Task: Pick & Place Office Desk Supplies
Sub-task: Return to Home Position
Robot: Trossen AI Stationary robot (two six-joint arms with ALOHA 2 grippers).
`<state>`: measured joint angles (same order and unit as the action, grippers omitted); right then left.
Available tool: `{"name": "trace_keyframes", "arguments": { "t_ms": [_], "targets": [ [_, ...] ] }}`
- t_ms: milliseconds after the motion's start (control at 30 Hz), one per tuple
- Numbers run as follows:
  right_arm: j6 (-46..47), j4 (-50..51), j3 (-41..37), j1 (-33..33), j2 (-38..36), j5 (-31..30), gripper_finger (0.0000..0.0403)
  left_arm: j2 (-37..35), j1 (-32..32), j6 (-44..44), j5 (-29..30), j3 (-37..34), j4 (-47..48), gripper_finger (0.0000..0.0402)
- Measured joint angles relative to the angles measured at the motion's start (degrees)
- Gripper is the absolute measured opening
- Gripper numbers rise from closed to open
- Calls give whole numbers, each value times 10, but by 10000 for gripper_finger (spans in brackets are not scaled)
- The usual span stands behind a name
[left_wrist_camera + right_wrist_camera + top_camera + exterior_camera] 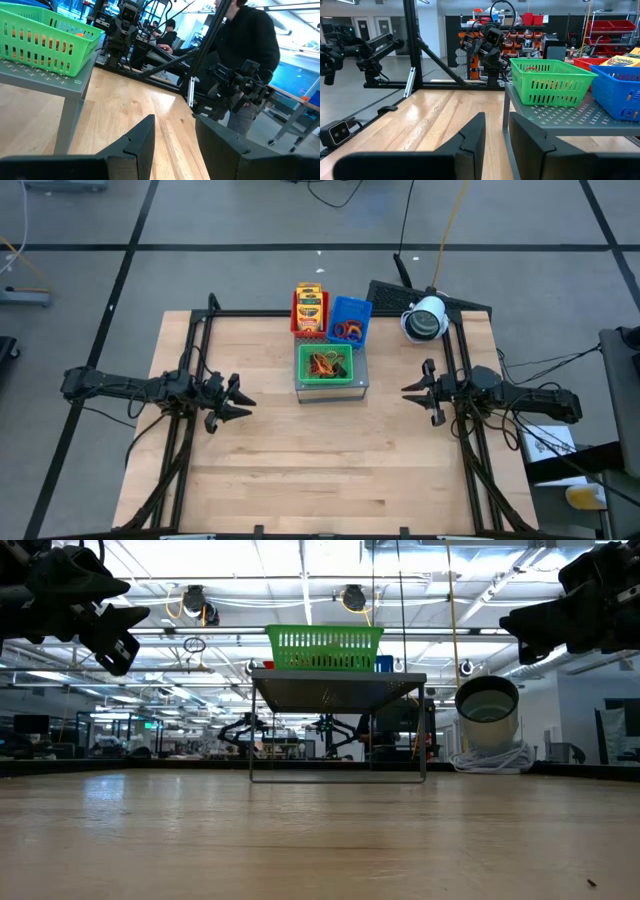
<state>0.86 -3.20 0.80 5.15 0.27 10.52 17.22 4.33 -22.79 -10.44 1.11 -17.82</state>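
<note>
In the high view the left gripper point(242, 400) hangs at centre left and the right gripper point(410, 392) at centre right, each with fingers parted and nothing between them. The supplies sit at upper centre on the grey shelf point(330, 392): crayon packets point(310, 302) in the red tray point(295, 310), rubber bands point(347, 330) in the blue tray point(340, 305), and more of them in the green tray point(300, 365) at the shelf's front edge. Open wood of the table point(320, 480) spans the lower half, and both grippers are well apart from the shelf

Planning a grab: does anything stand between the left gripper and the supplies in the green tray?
Nothing on the table does. Bare wood lies between the left gripper and the grey shelf; only the wall of the green tray surrounds the supplies.
</note>
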Motion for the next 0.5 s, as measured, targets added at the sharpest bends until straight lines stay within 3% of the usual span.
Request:
{"name": "trace_keyframes", "arguments": {
  "t_ms": [500],
  "targets": [
    [0,0,0,0,0,0,75,0,0,0,0,0,0,150]
  ]
}}
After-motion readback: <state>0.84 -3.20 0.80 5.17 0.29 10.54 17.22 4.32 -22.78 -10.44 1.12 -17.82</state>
